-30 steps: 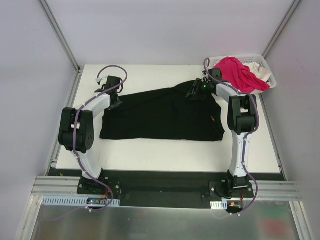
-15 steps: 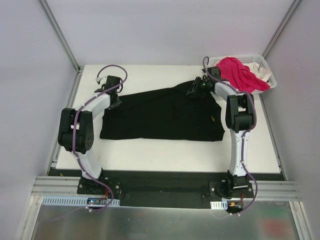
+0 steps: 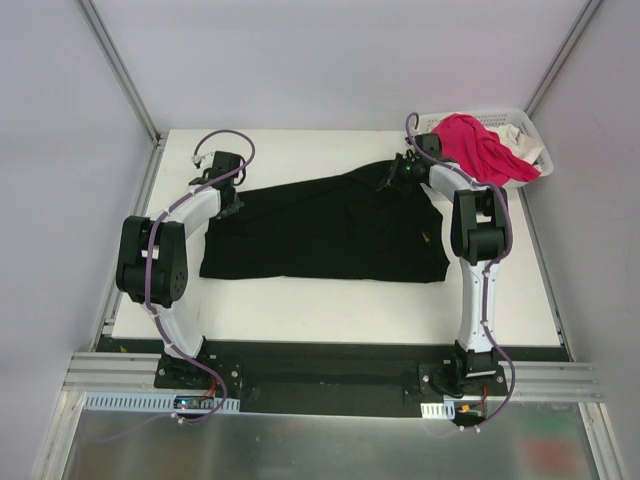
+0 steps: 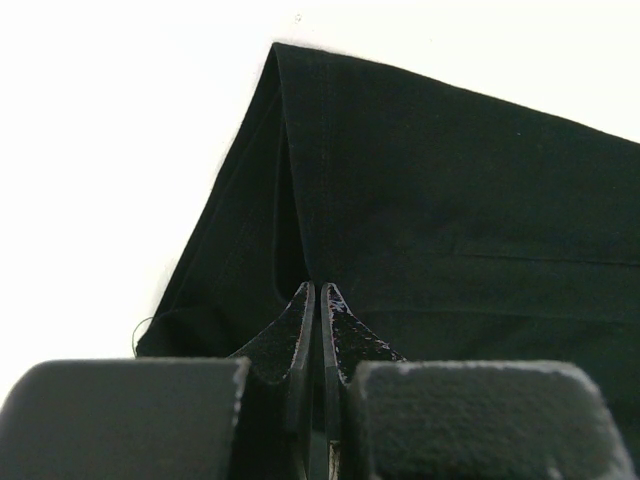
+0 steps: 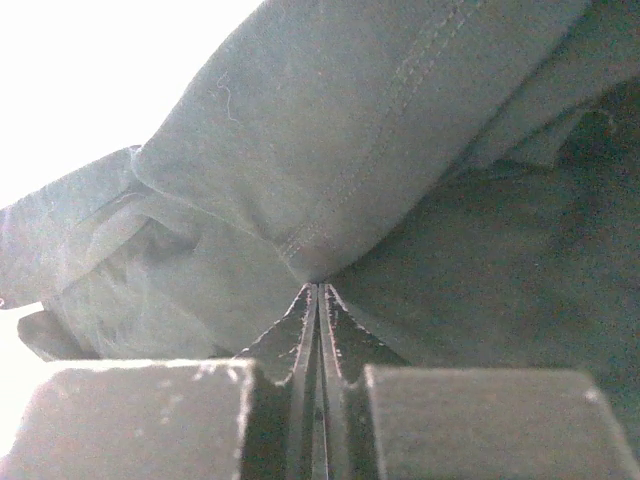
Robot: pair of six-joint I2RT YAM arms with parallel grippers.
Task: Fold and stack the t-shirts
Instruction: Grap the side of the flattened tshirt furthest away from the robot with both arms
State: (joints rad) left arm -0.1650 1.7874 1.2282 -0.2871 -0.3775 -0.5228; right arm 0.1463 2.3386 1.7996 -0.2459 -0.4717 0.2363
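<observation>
The black t-shirt (image 3: pixel 320 230) lies spread flat across the middle of the table, with a small yellow print showing. At its far left corner my left gripper (image 3: pixel 233 206) is shut on a pinched ridge of the black cloth (image 4: pixel 420 200); the closed left gripper (image 4: pixel 320 290) meets that ridge at its tips. My right gripper (image 3: pixel 390 181) is at the bunched far right edge, jaws shut on a hemmed fold of the black t-shirt (image 5: pixel 330 150), seen up close at the right gripper (image 5: pixel 318 288). The pink t-shirt (image 3: pixel 470 145) and the white t-shirt (image 3: pixel 512 138) lie heaped together at the far right.
A white lattice basket (image 3: pixel 541 166) holds the pink and white shirts at the table's far right corner, just behind my right arm. Bare white table (image 3: pixel 300 300) runs along the near side of the black shirt and along the far edge.
My right gripper has closed its jaws onto the fold at the shirt's far right edge. The left gripper and the shirt's spread have stayed put.
</observation>
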